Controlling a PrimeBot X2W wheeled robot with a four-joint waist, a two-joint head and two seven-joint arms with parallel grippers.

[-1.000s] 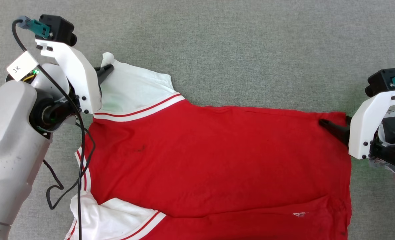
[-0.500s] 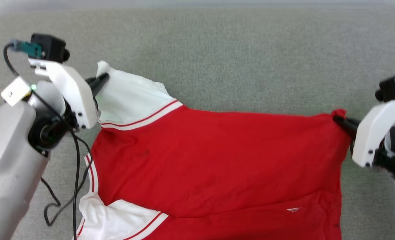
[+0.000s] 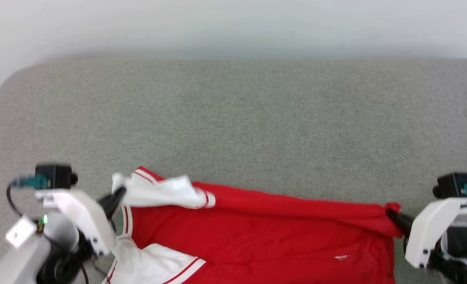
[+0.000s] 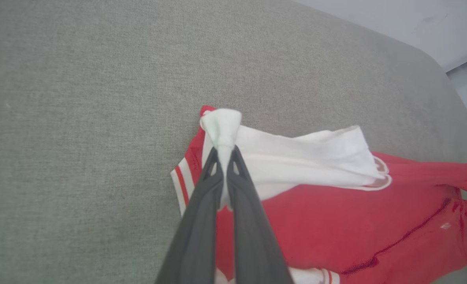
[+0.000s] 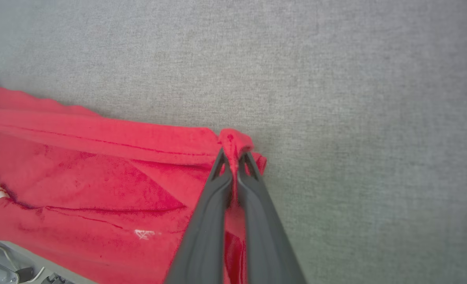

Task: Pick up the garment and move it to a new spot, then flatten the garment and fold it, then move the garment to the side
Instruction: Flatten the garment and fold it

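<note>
Left end effector (image 4: 224, 152) tight on sleeve (image 4: 300, 157) — right end effector (image 5: 233, 154) on garment (image 5: 79, 177) corner

Red white-sleeved garment (image 3: 265, 232), stretched taut, far edge lifted off grey surface (image 3: 233, 118)

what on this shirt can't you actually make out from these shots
- Head view: near part of the garment, cut off by the bottom edge.
- Head and right wrist views: the print, too small to read.
- Left wrist view: cloth hidden behind the fingers of the left gripper.
</note>
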